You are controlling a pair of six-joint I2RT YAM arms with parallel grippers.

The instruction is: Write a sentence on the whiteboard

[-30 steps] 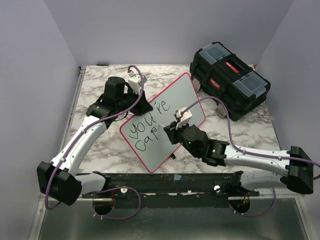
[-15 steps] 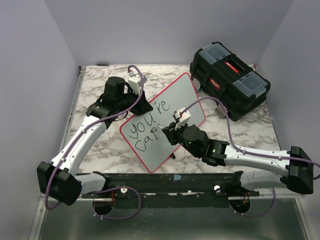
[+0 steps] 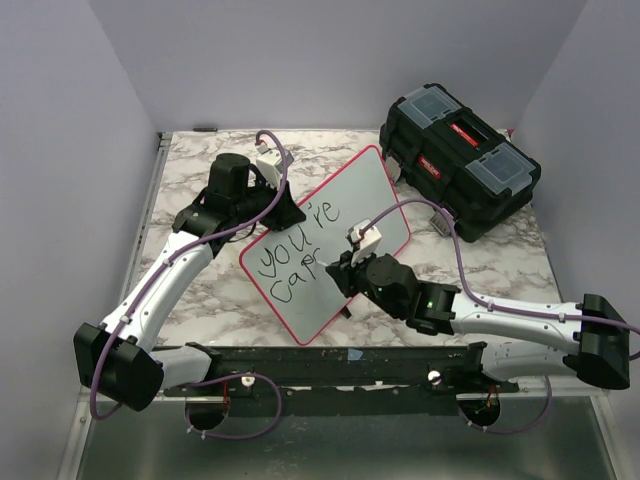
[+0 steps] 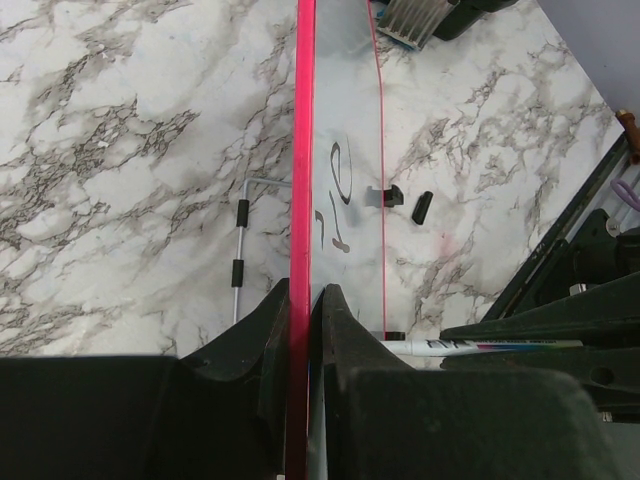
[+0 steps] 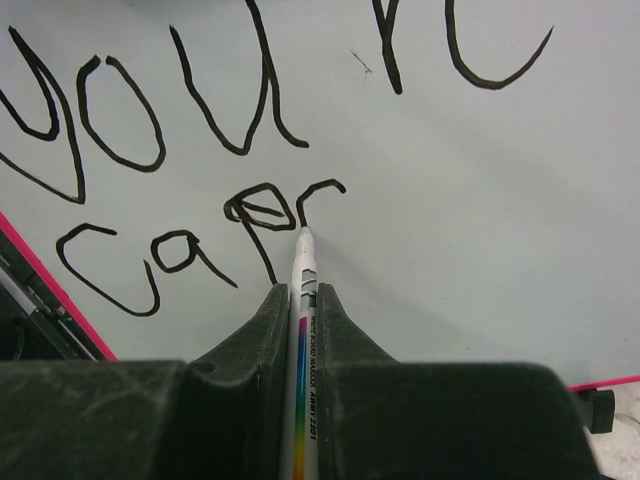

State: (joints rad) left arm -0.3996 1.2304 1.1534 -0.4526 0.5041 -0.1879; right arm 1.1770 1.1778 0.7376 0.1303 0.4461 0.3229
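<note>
On the marble tabletop I have the whiteboard standing skewed in the middle, with the black toolbox just beyond its far right corner. My left fingers are clenched on the whiteboard's red rim at its far left edge, one finger on each face. My right fingers hover in front of the whiteboard's near half, clamped tight on a white marker whose tip touches the surface. The sentence runs across the whiteboard's left half. From overhead I read only "you're" and the start of a second line. The right wrist camera shows it close: "cap" under "you're", then a small hooked stroke with the marker tip at its foot. The left wrist camera looks along the rim edge-on and catches the letters "re" foreshortened, plus the small black clips on the opposite rim.
</note>
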